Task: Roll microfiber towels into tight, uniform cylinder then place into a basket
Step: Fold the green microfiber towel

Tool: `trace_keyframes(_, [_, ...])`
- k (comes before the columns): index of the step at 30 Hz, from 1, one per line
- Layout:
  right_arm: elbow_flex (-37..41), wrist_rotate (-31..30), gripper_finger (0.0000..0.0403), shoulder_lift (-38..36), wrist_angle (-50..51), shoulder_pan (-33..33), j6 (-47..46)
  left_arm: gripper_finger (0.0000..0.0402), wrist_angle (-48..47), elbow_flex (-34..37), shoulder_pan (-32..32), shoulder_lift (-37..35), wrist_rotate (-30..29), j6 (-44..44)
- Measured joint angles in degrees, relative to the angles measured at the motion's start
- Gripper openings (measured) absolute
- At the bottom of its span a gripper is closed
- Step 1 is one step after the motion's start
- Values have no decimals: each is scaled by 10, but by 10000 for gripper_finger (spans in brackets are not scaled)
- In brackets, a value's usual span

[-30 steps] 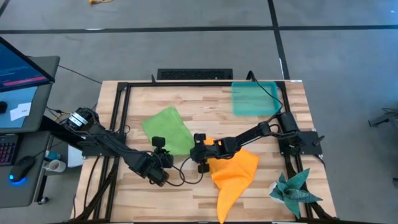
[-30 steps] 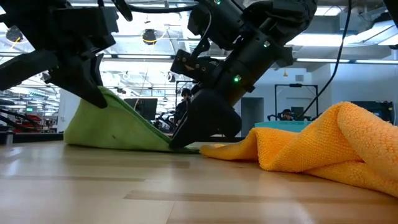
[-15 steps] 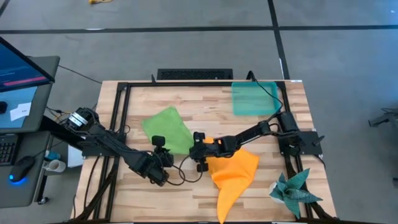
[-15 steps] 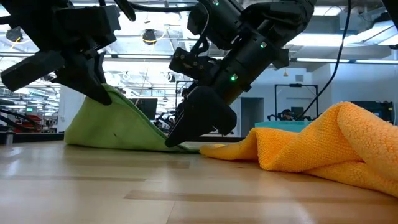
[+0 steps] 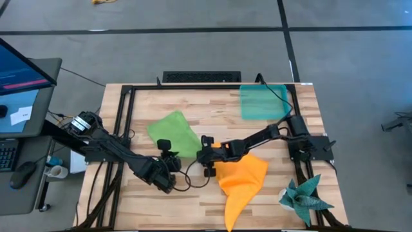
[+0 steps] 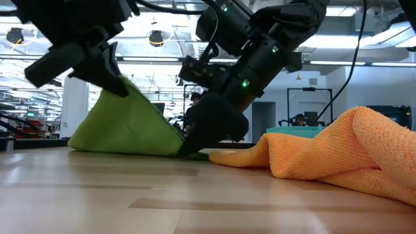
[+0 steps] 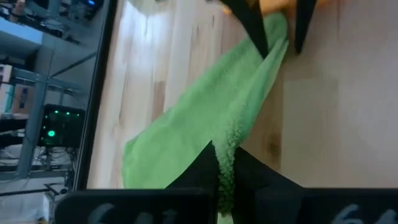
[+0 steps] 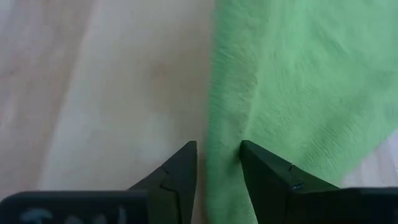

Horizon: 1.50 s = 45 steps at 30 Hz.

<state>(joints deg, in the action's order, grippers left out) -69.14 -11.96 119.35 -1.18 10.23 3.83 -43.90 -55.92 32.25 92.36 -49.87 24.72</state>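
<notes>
Table [image 5: 212, 103]: we see pale wood planks inside a black frame.
Spiky plant [image 5: 305, 196]: dark teal, at the table's near right corner.
Laptop [image 5: 22, 74]: open, left of the table, screen lit.
Mouse [image 5: 20, 174]: dark, on the side desk.
Black bar [image 5: 201, 77]: past the far edge; possibly a keyboard, we can't tell.
Floor [image 5: 193, 45]: grey.

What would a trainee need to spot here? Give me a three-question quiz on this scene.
1. True or false: the basket holds a rolled towel.
2. Which does the left tool pinch: A green towel, B orange towel?
3. Fill in: the right tool straddles an edge of the ___ towel.
Key: 1 false; 2 A; 3 green.
</notes>
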Motion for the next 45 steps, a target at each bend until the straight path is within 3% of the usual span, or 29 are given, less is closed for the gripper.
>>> trace_keyframes(5, [0,-1,113,0,10,-7,-9,4,1,-17,1,0,1,2])
trace_keyframes(13, [0,-1,11,0,13,-4,8,4,-4,-18,1,0,12,6])
trace_keyframes(16, [-1,-1,17,-1,27,-1,10,4,-10,-18,3,0,30,6])
trace_keyframes(25, [-77,-8,12,-40,198,23,-8,4,-66,-39,4,0,81,7])
trace_keyframes(37, [-163,-30,9,-152,337,63,1,4,-331,-233,77,0,101,89])
trace_keyframes(45, [-260,-17,5,-153,395,71,-5,4,-444,-335,109,0,109,141])
